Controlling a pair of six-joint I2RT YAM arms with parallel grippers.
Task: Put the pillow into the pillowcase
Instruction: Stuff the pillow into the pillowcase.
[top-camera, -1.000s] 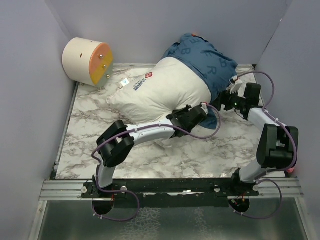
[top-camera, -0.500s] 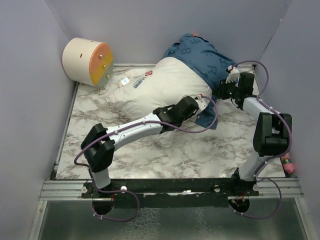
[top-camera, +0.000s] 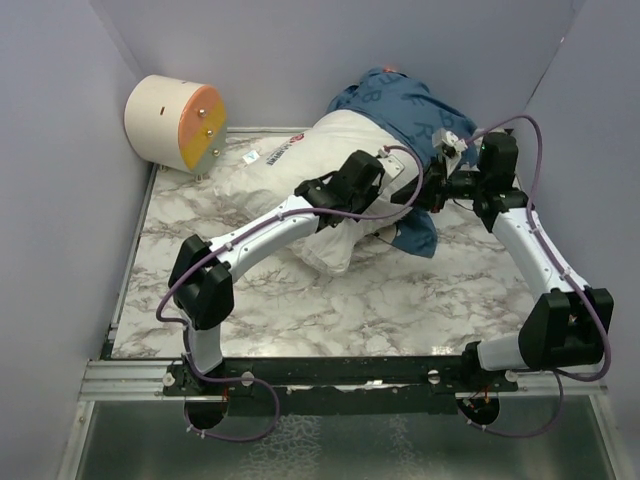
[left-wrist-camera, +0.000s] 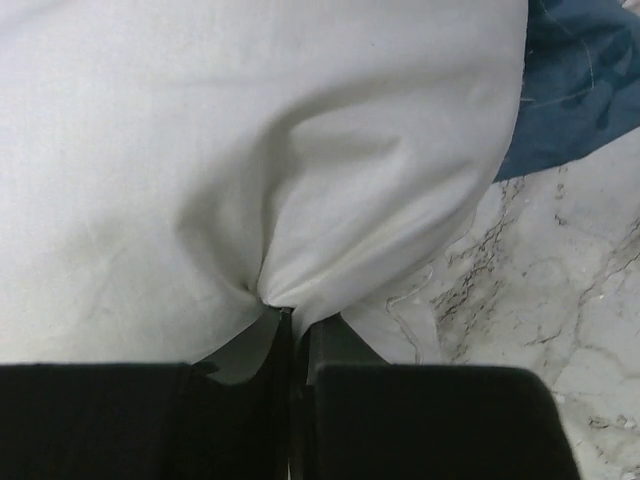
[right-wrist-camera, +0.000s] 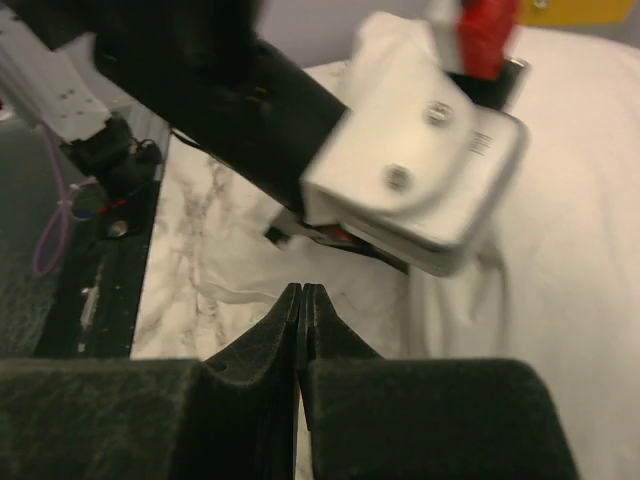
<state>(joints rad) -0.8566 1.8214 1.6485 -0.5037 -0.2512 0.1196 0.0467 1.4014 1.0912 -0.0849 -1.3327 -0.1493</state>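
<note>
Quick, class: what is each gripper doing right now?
Left gripper: shut on the pillow.
Right gripper: shut, holding nothing visible.

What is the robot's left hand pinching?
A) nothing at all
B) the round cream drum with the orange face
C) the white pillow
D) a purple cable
C: in the left wrist view the left gripper is shut on a puckered fold of the white pillow, with the cloth gathered into creases right at its closed tips.
</note>
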